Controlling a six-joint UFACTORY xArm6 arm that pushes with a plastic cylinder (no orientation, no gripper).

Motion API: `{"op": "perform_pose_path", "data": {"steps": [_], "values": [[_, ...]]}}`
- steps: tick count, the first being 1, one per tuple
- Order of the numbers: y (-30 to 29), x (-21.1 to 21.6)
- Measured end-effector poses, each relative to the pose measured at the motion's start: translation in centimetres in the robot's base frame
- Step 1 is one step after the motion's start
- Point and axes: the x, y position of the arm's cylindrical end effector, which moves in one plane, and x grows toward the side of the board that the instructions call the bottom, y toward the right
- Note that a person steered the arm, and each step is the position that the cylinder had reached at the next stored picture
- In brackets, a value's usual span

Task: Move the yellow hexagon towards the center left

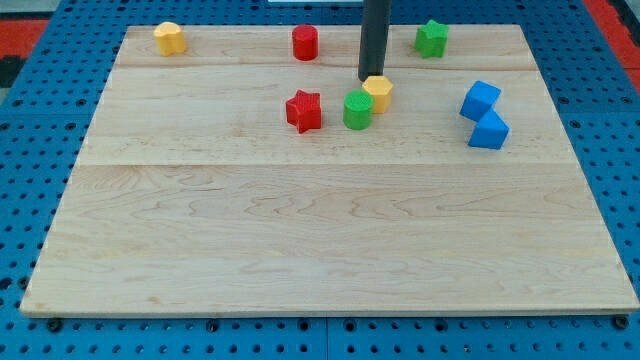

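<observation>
The yellow hexagon (379, 93) sits in the upper middle of the wooden board (330, 230), touching the green cylinder (357, 110) at its lower left. My tip (368, 78) comes down from the view's top and rests just at the hexagon's upper left edge, touching it or nearly so. A red star (304, 111) lies just left of the green cylinder.
A second yellow block (169, 38) sits at the top left. A red cylinder (305, 43) stands top centre, a green star (431, 38) top right. Two blue blocks (480, 100) (489, 130) lie together at the right. Blue pegboard surrounds the board.
</observation>
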Motion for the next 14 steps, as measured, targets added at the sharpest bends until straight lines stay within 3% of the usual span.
{"op": "perform_pose_path", "data": {"steps": [2, 4, 5, 7, 9, 11, 12, 13, 14], "values": [[-2.8, 1.5], [8.6, 0.3], [10.5, 3.8], [2.4, 5.3], [-0.5, 1.7], [-12.9, 2.5], [-9.4, 2.7], [-8.9, 5.5], [-13.8, 6.1]]}}
